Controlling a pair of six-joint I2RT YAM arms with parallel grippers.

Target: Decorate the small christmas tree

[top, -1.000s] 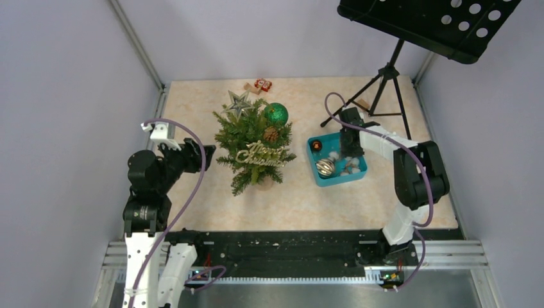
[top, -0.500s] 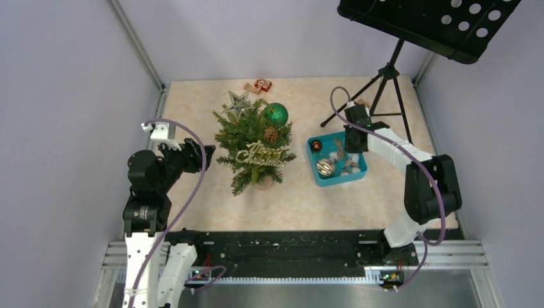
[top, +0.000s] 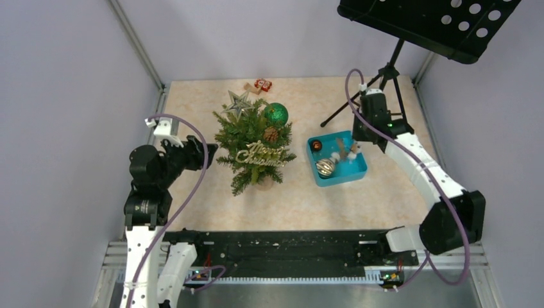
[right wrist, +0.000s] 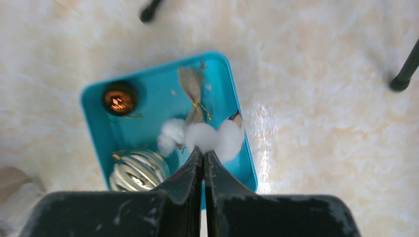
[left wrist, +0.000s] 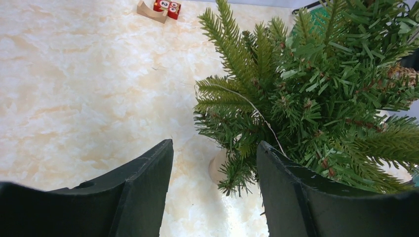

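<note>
Top external view: the small christmas tree stands mid-tabletop. My left tool hangs released just beside its branches, placed to steady it. My right tool is clenched, seemingly pinching white cotton tufts above the teal tray, snow for the branches, I'd guess

Top external sits high behind the arm bases, tilted down and forward, far enough back to take in the whole table, both arms, the small christmas tree and the teal tray. Left wrist cam looks out low past the left gripper, close on the tree's side branches, which top sees from above. Right wrist cam looks straight down past the right gripper, close on the cotton balls and the tray, both also in top.
</note>
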